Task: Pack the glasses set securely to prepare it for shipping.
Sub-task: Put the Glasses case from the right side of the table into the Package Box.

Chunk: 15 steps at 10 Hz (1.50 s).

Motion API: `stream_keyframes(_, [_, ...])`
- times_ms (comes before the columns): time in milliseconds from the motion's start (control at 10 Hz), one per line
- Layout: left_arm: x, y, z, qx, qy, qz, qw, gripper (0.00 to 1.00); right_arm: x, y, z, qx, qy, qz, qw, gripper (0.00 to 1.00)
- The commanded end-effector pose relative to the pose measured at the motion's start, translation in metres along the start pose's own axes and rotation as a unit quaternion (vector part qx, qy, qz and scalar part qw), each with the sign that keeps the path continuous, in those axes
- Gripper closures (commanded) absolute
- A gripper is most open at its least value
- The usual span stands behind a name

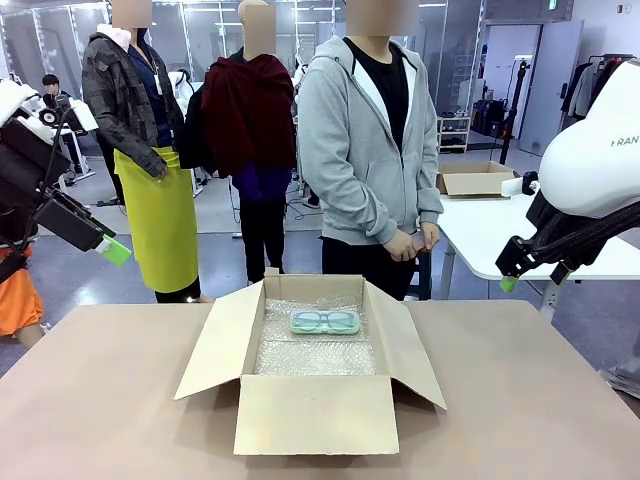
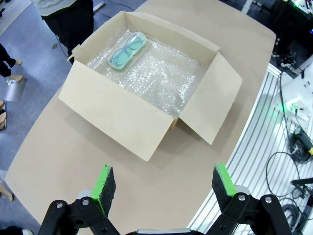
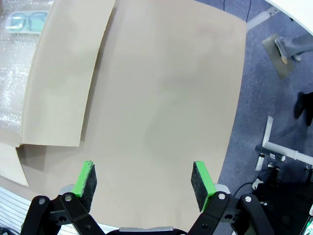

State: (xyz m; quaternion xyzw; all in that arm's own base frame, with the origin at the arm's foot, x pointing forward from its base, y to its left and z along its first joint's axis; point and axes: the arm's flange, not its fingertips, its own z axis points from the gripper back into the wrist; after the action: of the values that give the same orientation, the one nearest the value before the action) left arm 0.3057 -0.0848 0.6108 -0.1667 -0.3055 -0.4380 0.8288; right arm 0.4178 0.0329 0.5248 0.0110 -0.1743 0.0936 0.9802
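Note:
An open cardboard box (image 1: 315, 412) stands in the middle of the table, lined with bubble wrap (image 1: 315, 352). A mint-green glasses case (image 1: 325, 321) with dark-framed glasses lies on the wrap near the box's far wall; it also appears in the left wrist view (image 2: 127, 50) and at the top left corner of the right wrist view (image 3: 23, 22). My left gripper (image 2: 164, 185) hangs open high off the table's left side (image 1: 105, 243). My right gripper (image 3: 144, 179) is open too, raised above the table's right side (image 1: 508, 280). Nothing is between either pair of fingers.
A person in a grey hoodie (image 1: 365, 150) stands at the far edge behind the box, hands clasped. The box flaps (image 1: 218, 340) spread outward to both sides. A white table with another cardboard box (image 1: 475, 182) sits at the back right.

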Motion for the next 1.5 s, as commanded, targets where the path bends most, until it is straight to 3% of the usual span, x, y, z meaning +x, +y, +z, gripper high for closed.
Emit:
stream_keyframes(0, [0.0003,0.0002,0.0026,-0.005,-0.005,-0.003,1.000,0.00,0.0000,0.0001,0.0000,0.000,0.000,0.000,1.000,0.02])
stream_keyframes(1400, [0.0003,0.0002,0.0026,-0.005,-0.005,-0.003,1.000,0.00,0.0000,0.0001,0.0000,0.000,0.000,0.000,1.000,0.02])
